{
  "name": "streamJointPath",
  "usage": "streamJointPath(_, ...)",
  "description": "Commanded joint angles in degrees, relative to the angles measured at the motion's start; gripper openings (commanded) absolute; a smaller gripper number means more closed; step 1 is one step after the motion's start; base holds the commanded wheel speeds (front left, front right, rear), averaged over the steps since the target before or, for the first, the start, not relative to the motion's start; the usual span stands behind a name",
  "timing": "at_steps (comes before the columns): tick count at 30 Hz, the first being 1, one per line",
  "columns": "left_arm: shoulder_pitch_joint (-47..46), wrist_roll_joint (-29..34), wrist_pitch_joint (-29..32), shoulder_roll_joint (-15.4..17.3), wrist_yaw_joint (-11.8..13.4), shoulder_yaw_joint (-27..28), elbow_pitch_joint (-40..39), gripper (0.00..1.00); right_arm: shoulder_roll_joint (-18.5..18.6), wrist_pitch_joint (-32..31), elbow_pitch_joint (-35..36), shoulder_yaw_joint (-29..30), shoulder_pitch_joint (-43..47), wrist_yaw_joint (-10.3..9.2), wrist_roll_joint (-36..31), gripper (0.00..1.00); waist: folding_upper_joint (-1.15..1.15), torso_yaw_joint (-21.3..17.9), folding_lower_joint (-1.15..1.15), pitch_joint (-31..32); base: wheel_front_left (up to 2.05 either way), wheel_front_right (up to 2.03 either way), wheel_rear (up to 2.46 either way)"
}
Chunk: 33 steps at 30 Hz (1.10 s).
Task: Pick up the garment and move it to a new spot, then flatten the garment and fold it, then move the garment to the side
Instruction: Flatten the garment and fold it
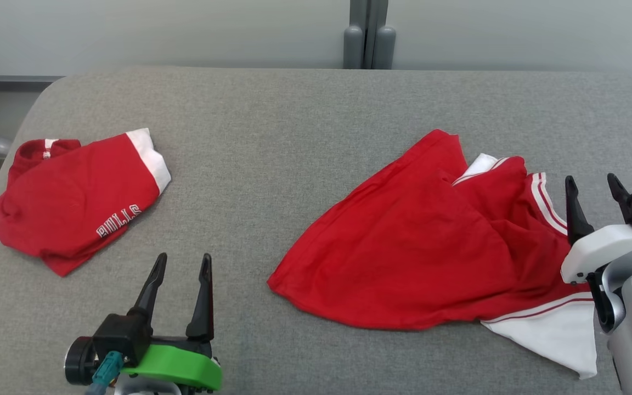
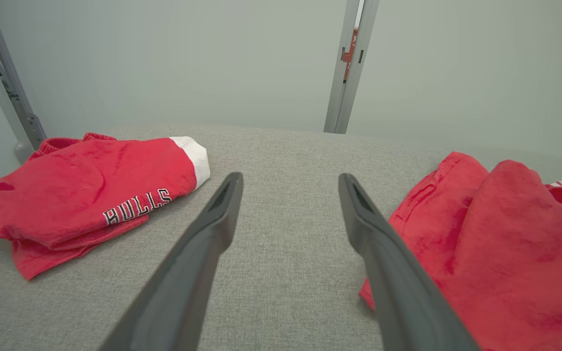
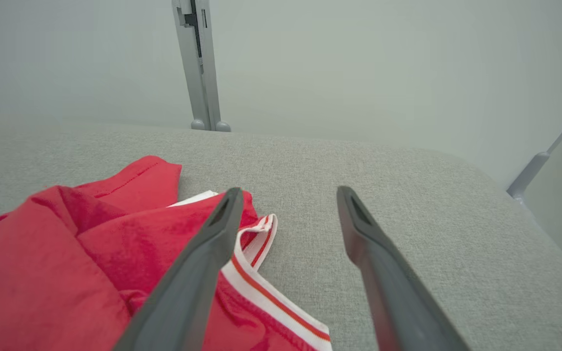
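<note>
A red garment [image 1: 425,241] with white striped trim lies crumpled and partly spread on the right half of the grey table [image 1: 272,109]; it also shows in the left wrist view [image 2: 495,243] and the right wrist view [image 3: 66,253]. My right gripper [image 1: 593,189] stands open at the garment's right edge, beside the striped trim [image 3: 266,287], with nothing between its fingers [image 3: 359,234]. My left gripper [image 1: 183,262] is open over bare table near the front edge, left of the garment, holding nothing.
A folded red garment [image 1: 74,197] with a white cuff and "BULLS" lettering lies at the table's left side, also seen as the folded piece [image 2: 81,195]. A grey post [image 1: 368,33] stands behind the table. Bare grey surface lies between the two garments.
</note>
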<state>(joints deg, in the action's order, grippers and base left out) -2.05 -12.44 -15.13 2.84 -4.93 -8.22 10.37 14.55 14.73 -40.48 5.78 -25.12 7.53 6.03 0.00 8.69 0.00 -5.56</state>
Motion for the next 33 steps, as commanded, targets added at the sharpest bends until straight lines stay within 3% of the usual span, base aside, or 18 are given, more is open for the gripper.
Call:
streamJointPath(1, 0.61, 0.7, -0.02, 0.1, 0.2, 0.66, 0.05, 1.0, -0.54, 0.43, 1.31, -0.41, 1.41, -0.08, 0.41, 1.0, 0.0, -1.14, 0.0, 0.98, 0.0, 0.0, 0.0)
streamJointPath(14, 2.63, 1.89, -0.02, 0.14, -0.66, 4.25, -0.18, 1.0, -4.58, 0.47, 25.11, -5.07, 14.63, -0.08, 3.07, 1.0, 0.0, -4.2, 0.0, 3.82, 0.0, 0.0, 0.0)
streamJointPath(23, 4.12, 2.33, -0.02, 0.16, -1.06, 5.67, -0.14, 1.0, -6.17, 0.48, 34.49, -6.14, 23.44, -0.08, 2.48, 1.0, 0.0, -4.72, 0.0, 5.68, 0.0, 0.0, 0.0)
streamJointPath(33, 4.85, 2.67, -0.02, 0.14, -1.57, 6.65, -0.1, 1.0, -8.26, 0.49, 39.66, -4.61, 30.17, -0.08, 2.55, 1.0, 0.0, -4.55, 0.0, 6.63, 0.0, 0.0, 0.0)
